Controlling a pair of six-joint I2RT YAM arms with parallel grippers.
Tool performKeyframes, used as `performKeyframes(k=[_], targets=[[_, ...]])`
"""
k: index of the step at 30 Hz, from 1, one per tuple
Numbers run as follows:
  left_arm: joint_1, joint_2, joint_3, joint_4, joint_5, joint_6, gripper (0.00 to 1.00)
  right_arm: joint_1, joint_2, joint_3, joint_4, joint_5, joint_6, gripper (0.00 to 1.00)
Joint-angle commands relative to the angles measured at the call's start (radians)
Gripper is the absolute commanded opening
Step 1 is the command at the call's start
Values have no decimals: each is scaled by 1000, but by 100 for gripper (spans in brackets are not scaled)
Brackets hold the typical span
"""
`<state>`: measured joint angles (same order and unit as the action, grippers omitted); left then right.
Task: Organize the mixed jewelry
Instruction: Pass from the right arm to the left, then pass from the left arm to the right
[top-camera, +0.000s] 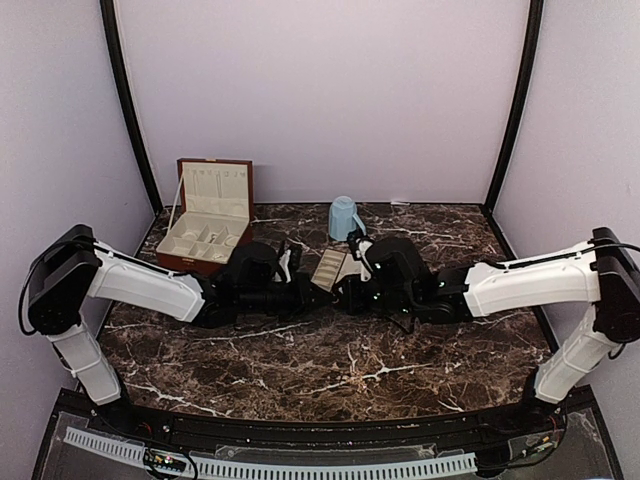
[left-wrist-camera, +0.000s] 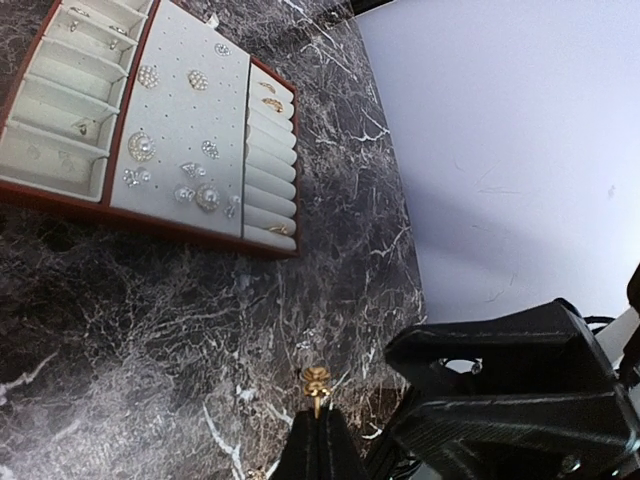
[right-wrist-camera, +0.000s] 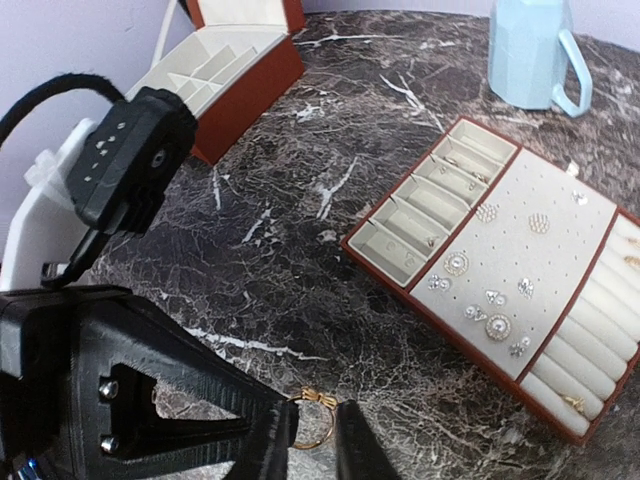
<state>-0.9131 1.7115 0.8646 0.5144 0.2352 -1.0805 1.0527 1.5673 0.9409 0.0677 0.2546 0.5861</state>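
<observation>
Near the worktop's centre, the left gripper (left-wrist-camera: 316, 415) pinches a small gold ring (left-wrist-camera: 316, 380) at its fingertips. The right gripper (right-wrist-camera: 348, 430) moves just beside it; it is partly open, though I cannot tell whether it is opening or closing. The tray (right-wrist-camera: 565, 250) lies near, toward the far edge.

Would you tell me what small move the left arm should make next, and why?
Probably carry the small gold ring toward the padded ring rolls of the flat cream-lined, brown-edged tray. The left gripper appears pinched shut on it over the dark marble tabletop, apart from the tray, and most rolls look unfilled.
</observation>
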Motion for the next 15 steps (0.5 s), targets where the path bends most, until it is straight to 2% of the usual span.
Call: performKeyframes(k=[1, 3, 9, 15], targets=[[-1, -99, -41, -47, -32, 92, 0, 10, -84, -21, 30, -3, -36, 32], [6, -122, -56, -62, -28, 117, 0, 7, -113, -29, 19, -3, -49, 40], [71, -212, -88, -90, 43, 208, 0, -27, -196, -62, 5, -78, -68, 57], [153, -314, -99, -158, 158, 371, 0, -100, -254, -86, 6, -264, -72, 67]])
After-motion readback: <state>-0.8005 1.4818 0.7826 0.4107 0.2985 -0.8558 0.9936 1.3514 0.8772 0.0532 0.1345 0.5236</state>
